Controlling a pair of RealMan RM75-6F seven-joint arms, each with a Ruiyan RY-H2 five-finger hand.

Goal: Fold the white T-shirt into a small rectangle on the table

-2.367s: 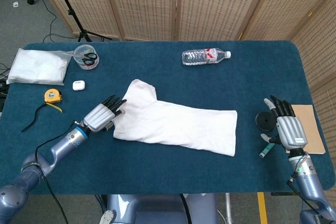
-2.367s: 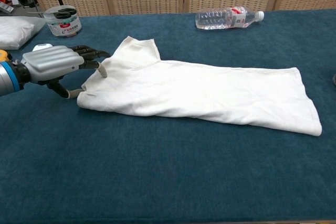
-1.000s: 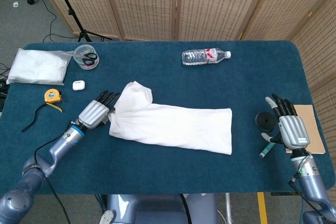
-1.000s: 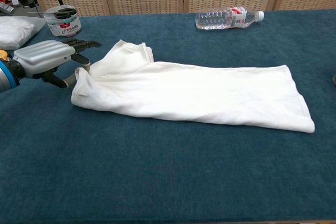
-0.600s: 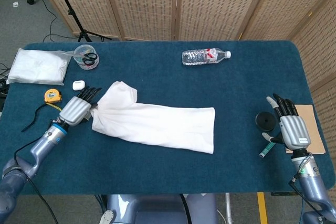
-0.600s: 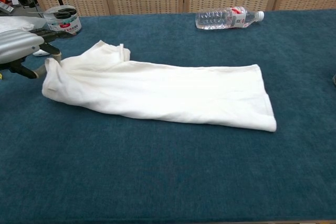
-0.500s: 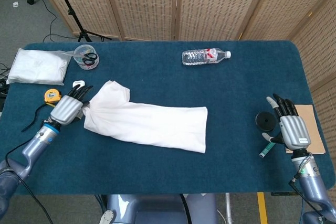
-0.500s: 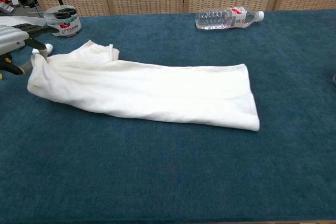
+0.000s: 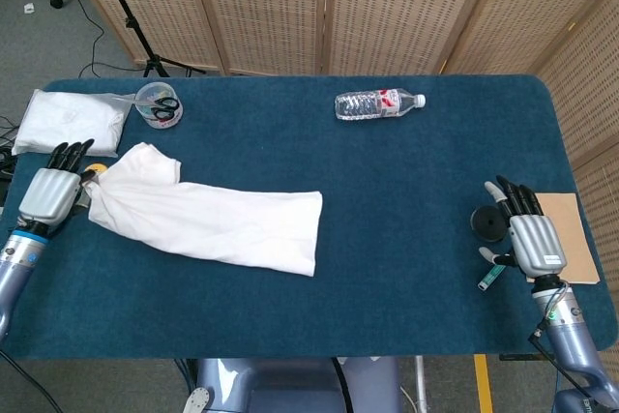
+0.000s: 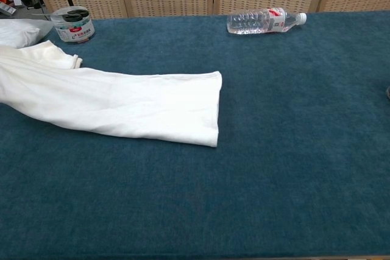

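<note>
The white T-shirt lies as a long folded strip across the left half of the blue table, reaching from the left edge to about the middle; in the chest view the T-shirt runs off the left border. My left hand grips the shirt's left end at the table's left edge; the chest view does not show this hand. My right hand rests at the far right with its fingers spread and nothing in it, well away from the shirt.
A water bottle lies at the back centre. A tub with scissors and a white folded cloth sit at the back left. A black disc, a pen and a brown pad lie beside my right hand.
My left hand has dragged the shirt steadily leftward across the table, to its left edge, and has left the chest view. My right hand has stayed in place.
</note>
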